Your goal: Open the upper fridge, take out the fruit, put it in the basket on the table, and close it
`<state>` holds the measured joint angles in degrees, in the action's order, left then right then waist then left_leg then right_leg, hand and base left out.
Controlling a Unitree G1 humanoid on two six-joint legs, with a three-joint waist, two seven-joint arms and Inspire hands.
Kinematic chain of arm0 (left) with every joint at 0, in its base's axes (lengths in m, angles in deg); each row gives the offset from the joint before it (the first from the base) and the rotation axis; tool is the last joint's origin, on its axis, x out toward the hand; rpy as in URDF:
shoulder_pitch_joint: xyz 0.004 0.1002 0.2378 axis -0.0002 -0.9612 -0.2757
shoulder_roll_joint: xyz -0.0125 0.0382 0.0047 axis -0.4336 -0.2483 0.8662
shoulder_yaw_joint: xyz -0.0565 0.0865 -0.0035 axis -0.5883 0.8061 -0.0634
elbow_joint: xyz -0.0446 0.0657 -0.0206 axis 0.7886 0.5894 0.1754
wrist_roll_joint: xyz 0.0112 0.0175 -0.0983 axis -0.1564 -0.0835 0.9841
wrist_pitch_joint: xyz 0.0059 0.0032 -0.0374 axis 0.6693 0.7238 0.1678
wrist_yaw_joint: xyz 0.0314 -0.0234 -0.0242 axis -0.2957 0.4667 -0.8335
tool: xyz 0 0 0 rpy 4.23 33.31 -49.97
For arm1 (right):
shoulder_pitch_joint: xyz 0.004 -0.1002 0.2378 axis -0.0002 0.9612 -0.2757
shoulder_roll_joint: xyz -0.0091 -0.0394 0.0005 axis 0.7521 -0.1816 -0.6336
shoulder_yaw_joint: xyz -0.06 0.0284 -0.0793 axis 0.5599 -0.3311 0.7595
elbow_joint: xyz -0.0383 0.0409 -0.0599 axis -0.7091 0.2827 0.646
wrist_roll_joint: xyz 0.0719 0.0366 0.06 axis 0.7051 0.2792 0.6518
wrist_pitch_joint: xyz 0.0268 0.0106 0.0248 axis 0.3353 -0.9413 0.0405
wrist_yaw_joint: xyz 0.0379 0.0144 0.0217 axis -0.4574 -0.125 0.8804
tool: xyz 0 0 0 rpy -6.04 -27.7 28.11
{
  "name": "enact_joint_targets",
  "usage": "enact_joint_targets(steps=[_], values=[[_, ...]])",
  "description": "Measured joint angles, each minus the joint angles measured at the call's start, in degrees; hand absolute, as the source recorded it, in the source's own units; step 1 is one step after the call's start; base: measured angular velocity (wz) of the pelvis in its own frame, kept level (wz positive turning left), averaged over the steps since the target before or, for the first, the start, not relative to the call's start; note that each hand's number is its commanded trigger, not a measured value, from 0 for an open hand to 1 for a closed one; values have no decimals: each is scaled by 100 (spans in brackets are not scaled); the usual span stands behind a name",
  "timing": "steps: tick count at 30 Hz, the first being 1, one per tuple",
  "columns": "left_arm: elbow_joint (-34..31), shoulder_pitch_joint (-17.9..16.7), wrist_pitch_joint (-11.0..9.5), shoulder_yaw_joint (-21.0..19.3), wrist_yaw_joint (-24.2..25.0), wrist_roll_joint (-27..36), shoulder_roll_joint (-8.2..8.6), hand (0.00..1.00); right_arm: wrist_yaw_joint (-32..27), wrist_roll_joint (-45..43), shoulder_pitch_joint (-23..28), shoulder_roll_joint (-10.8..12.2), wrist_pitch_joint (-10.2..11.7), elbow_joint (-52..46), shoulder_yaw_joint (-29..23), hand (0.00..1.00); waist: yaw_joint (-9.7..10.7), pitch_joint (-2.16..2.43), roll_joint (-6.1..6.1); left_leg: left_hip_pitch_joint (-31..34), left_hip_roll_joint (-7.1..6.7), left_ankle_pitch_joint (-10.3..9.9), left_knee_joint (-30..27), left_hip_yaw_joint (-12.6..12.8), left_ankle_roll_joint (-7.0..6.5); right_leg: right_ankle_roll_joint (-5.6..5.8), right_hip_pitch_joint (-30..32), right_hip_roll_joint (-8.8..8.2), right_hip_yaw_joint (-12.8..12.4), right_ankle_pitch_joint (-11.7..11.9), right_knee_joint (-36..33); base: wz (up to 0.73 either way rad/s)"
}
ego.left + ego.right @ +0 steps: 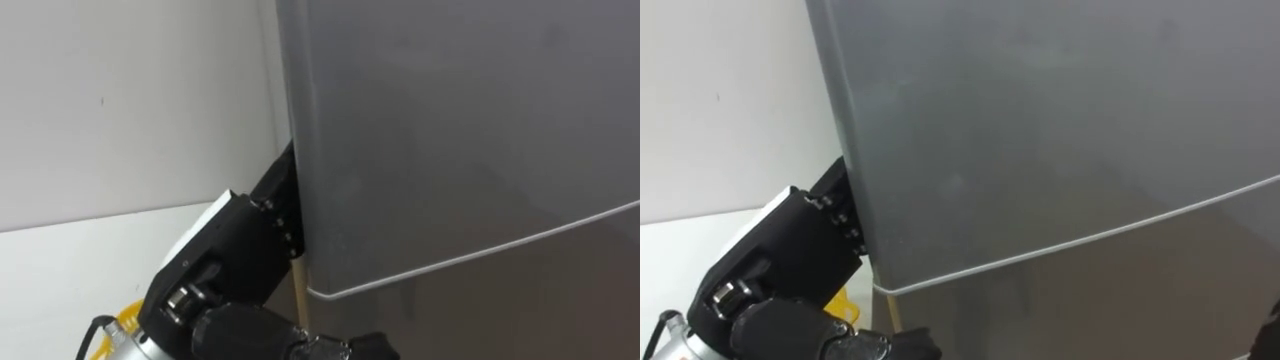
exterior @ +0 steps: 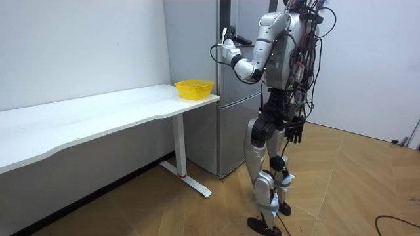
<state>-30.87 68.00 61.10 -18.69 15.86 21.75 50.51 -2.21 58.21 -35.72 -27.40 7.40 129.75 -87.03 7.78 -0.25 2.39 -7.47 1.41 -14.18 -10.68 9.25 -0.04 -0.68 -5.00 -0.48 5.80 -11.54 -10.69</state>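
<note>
The grey fridge (image 2: 226,85) stands right in front of me, its upper door (image 1: 470,130) shut above the seam to the lower door (image 1: 520,300). My left hand (image 1: 235,255) is raised to the upper door's left edge, back of the hand toward me, and its fingers are hidden behind that edge. In the room view the same left hand (image 2: 228,47) rests at the fridge's front corner at shoulder height. My right hand (image 2: 296,131) hangs by my hip with relaxed fingers and holds nothing. The fridge's contents are hidden.
A long white table (image 2: 98,115) runs along the wall at my left, up to the fridge's side. A yellow bowl (image 2: 194,88) sits on its end nearest the fridge, just below my raised arm. Wooden floor lies behind me.
</note>
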Motion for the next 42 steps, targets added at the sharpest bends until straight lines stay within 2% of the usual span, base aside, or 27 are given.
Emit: enact_joint_targets(steps=[10, 18, 21, 28, 35, 38, 42], values=[[-64, 15, 29, 36, 113, 20, -45, 0, 35, -450, 13, -7, -59, -45, -4, 0, 5, 0, -33, -17, 19, 0, -2, 12, 0, 3, -59, -30, -1, 2, -7, 0], [-65, 17, 37, 50, 314, 450, -81, 0, 76, -589, 29, -6, -78, -128, -6, 0, 14, 2, -33, -11, 5, 0, -19, 25, 0, 9, -52, -29, -10, 6, -7, 0], [-72, 22, 37, 102, 408, 627, -112, 0, 72, -619, 26, -6, -77, -146, -6, 0, 21, 18, -28, -3, 2, 0, -24, 37, 0, 9, -3, -30, -19, 5, -13, -1], [-142, 80, 37, 291, 796, 855, -162, 0, 74, -628, 27, -7, -77, -256, -6, 0, 56, 24, -24, -18, 35, 0, -23, 214, 0, 13, 8, -32, -107, 8, -31, -8], [-142, 435, 37, 495, 1062, 860, -142, 0, 94, -625, 32, -10, -69, -344, -7, 0, 176, 20, -29, -48, 79, 0, -21, 429, 1, 13, 25, -23, -112, 9, -100, -5], [-142, 460, 37, 504, 1186, 936, -141, 0, 85, -614, 35, -12, -68, -350, -7, 0, 277, 20, -29, -61, 84, 0, -20, 475, 0, 13, 21, -20, -112, 9, -102, 0], [-142, 463, 37, 651, 1209, 1107, -159, 0, 79, -589, 51, -13, -68, -359, -7, 0, 310, 32, -8, -93, 83, -1, -20, 510, 1, 13, 24, -18, -156, 8, -104, -5]])
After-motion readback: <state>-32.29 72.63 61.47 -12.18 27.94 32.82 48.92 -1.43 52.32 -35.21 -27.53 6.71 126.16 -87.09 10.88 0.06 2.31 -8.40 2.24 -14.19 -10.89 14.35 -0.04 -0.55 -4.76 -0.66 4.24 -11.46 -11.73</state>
